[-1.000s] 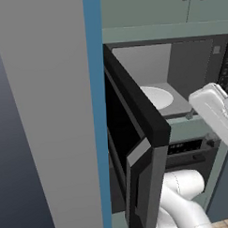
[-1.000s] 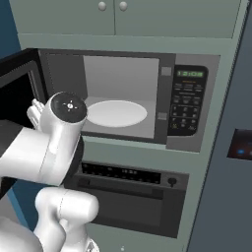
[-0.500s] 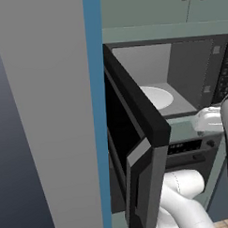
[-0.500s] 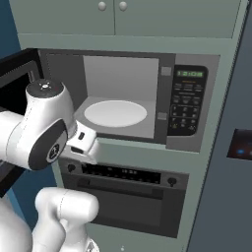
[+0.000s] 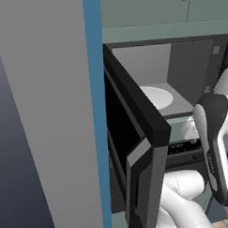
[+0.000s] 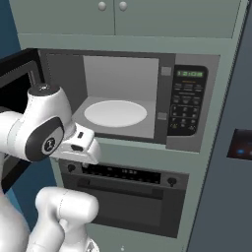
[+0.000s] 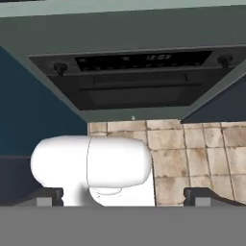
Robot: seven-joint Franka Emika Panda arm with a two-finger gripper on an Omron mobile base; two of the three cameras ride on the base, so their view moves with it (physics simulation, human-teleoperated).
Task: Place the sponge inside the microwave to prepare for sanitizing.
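The microwave [image 6: 189,106] stands open, its black glass door [image 5: 135,129] swung out to the left. On the light grey cavity floor lies the white round plate [image 6: 115,113], which also shows past the door edge as the plate [image 5: 157,96]. The sponge is out of view. My white hand [image 6: 81,145] hangs just below the microwave's sill at its left end and points downward. In the hand view my gripper [image 7: 125,196] is open: the dark fingertips [image 7: 48,194] stand far apart with no task object between them.
Under the microwave sits a black oven panel [image 6: 128,174] with knobs, seen again as the panel [image 7: 139,79]. Beige floor tiles [image 7: 192,153] lie below. Cabinet doors [image 6: 113,15] are above, a tall grey wall [image 5: 41,114] is at left, and a dark panel [image 6: 231,147] is at right.
The arm has swung round and the hand has dropped from in front of the cavity to below the sill. The jaws have stayed open.
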